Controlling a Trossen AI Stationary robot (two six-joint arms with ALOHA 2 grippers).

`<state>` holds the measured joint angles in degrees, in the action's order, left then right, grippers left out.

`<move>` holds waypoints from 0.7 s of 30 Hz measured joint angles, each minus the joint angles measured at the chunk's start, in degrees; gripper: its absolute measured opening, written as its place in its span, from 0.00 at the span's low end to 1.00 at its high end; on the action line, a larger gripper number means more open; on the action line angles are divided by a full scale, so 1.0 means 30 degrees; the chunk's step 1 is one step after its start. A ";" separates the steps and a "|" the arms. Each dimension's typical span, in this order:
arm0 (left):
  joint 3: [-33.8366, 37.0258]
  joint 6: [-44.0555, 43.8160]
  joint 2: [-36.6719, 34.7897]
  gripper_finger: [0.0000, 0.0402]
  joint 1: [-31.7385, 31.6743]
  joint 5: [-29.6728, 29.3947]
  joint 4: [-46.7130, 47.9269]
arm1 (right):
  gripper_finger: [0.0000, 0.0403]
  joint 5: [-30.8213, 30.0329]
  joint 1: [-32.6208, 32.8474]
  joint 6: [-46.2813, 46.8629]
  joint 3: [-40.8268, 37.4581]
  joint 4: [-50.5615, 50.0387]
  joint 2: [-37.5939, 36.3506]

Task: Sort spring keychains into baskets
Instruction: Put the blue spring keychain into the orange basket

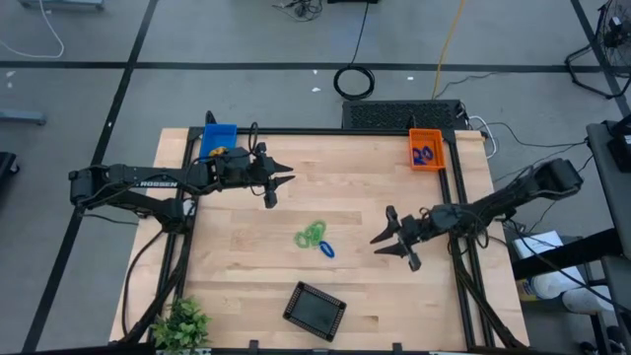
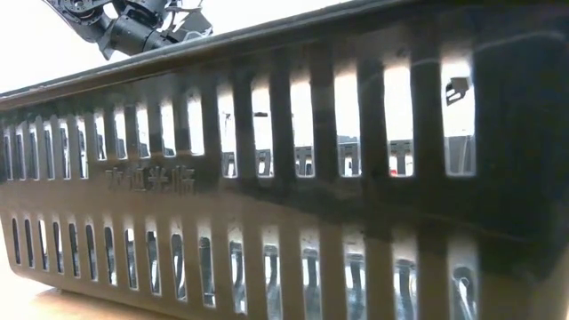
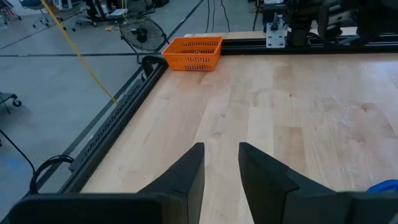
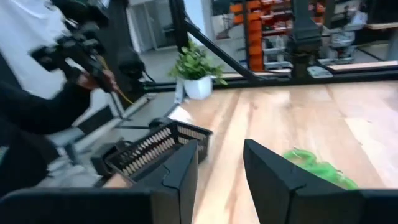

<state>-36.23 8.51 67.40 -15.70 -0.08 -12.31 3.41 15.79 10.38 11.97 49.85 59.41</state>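
Note:
Green spring keychains (image 1: 311,235) and a blue one (image 1: 326,249) lie side by side on the wooden table's middle. My right gripper (image 1: 392,252) hangs open to their right, pointing at them; its wrist view shows the green keychains (image 4: 314,167) beyond its open fingers (image 4: 221,154). My left gripper (image 1: 282,190) waits open at the far left, beside the blue basket (image 1: 219,140), which holds a yellow-orange keychain (image 1: 218,153). The orange basket (image 1: 426,150) at the far right holds blue keychains (image 1: 425,154). The black basket (image 1: 315,308) stands near the front edge.
A green potted plant (image 1: 180,323) stands at the near left corner. A black metal frame (image 1: 459,197) runs along the table's sides. The black basket's slotted wall (image 2: 284,196) fills the low view. Bare wood lies between the two grippers.

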 joint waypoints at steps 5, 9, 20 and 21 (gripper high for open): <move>0.0000 -0.0031 -0.0006 0.27 -0.0001 -0.0001 0.0005 | 0.28 -0.0637 0.0277 -0.0207 0.0574 0.0144 0.1383; 0.0000 -0.0061 0.0000 0.27 -0.0002 0.0000 0.0004 | 0.28 -0.0637 0.0422 -0.0185 0.1992 -0.0467 0.2343; 0.0000 -0.0095 0.0000 0.27 0.0000 0.0000 0.0006 | 0.28 -0.1220 0.2046 -0.2187 1.0105 -1.0034 0.6629; 0.0000 -0.0095 0.0000 0.27 -0.0001 0.0000 0.0006 | 0.28 -0.1212 0.2094 -0.2488 1.0866 -1.0876 0.7107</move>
<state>-36.23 8.23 67.40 -15.71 -0.08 -12.29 -0.23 22.08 2.92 44.56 17.22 80.74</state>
